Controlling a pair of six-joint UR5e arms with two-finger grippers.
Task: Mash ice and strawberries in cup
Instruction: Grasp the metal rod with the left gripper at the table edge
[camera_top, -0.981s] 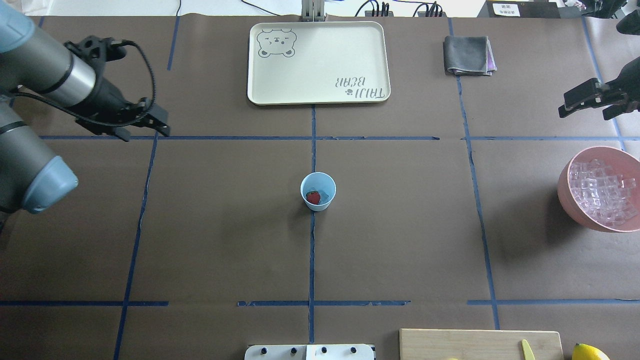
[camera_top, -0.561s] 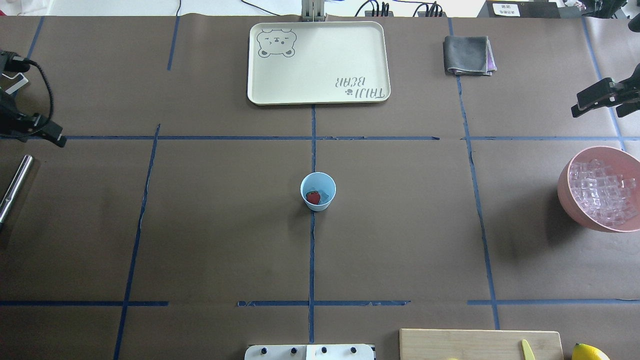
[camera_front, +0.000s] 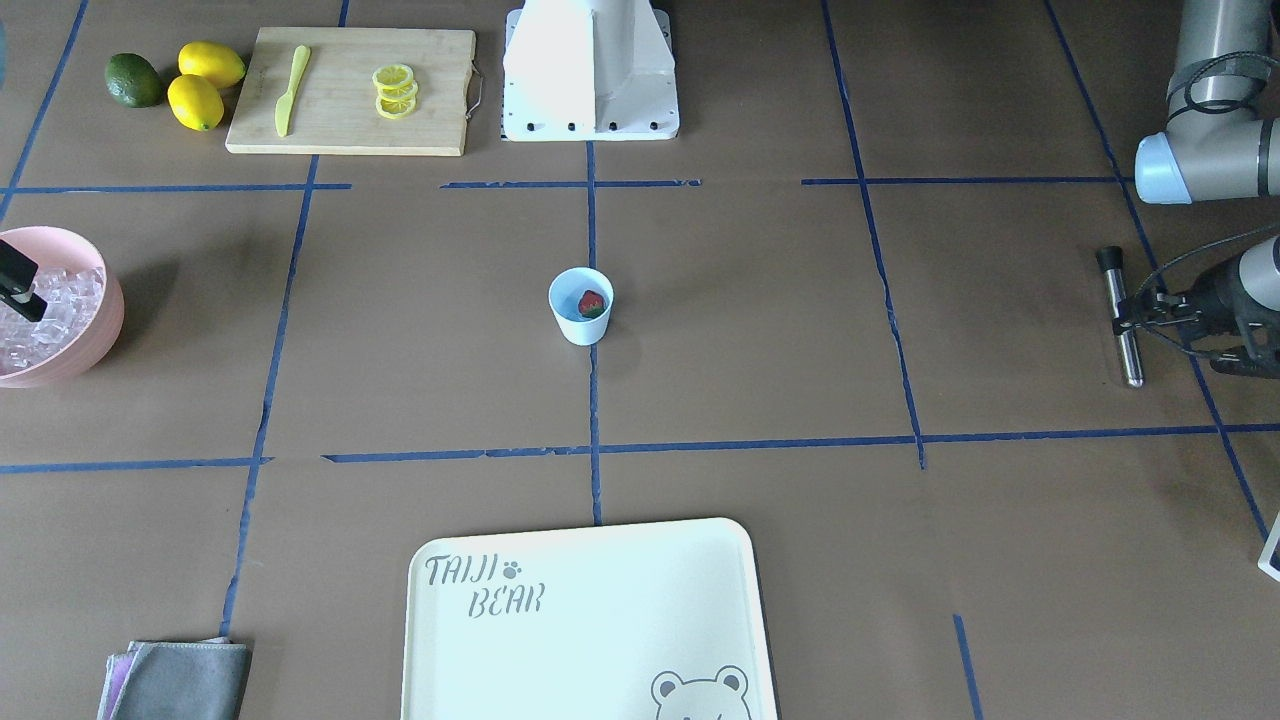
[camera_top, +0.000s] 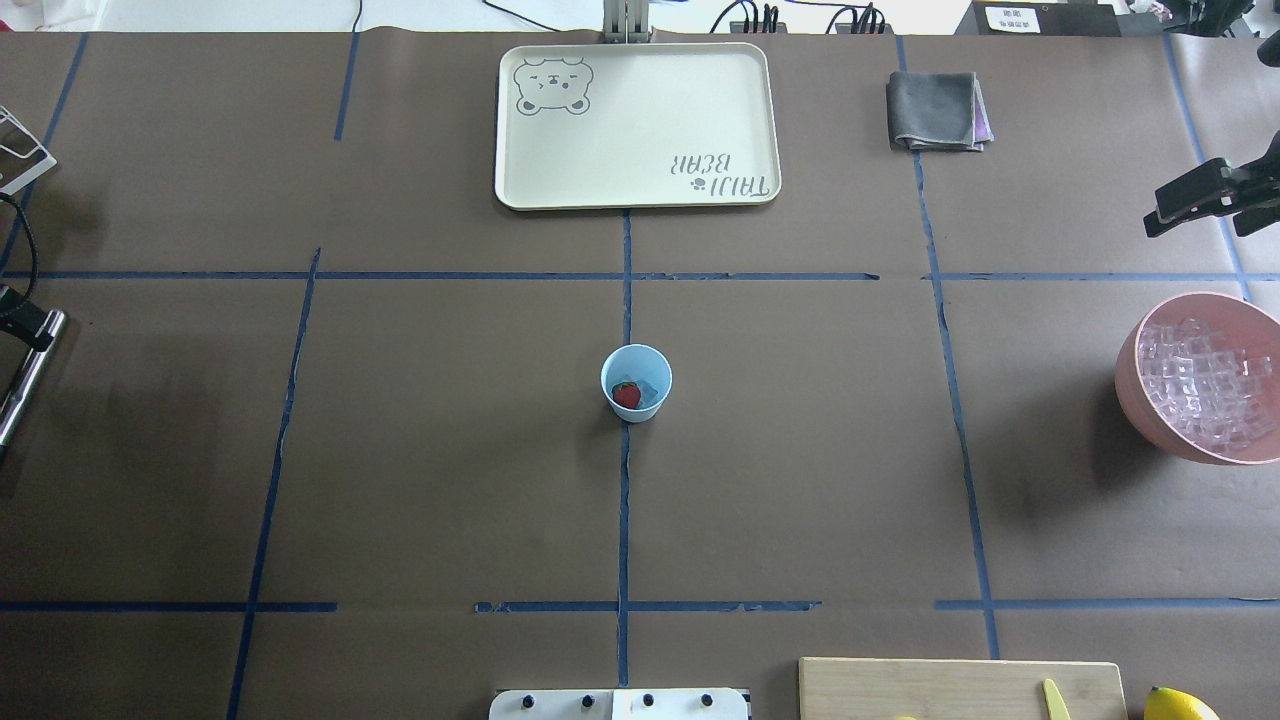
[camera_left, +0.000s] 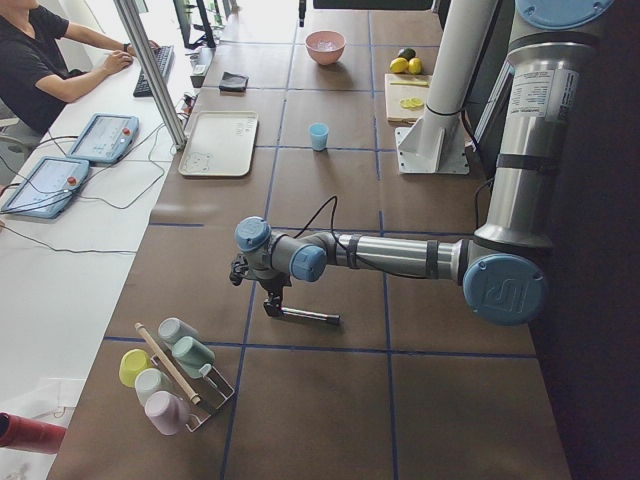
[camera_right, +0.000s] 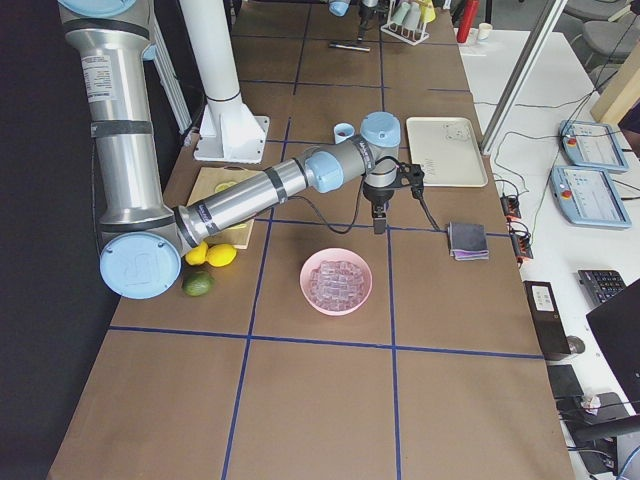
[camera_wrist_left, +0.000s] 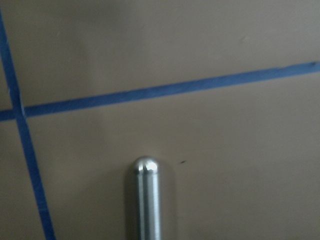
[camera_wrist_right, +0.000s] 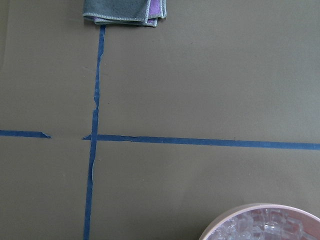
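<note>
strawberry (camera_top: 626, 395) in cup (camera_top: 655, 372), left gripper (camera_front: 1128, 311) at rod (camera_front: 1132, 362), cannot tell grip, right gripper (camera_top: 1198, 212) released

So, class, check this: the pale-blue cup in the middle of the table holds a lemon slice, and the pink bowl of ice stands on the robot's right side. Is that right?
Not quite. The cup holds a red strawberry, not a lemon slice, as the overhead exterior view shows. The rest stands: the cup is mid-table, and the pink bowl of ice is on the robot's right side.
</note>
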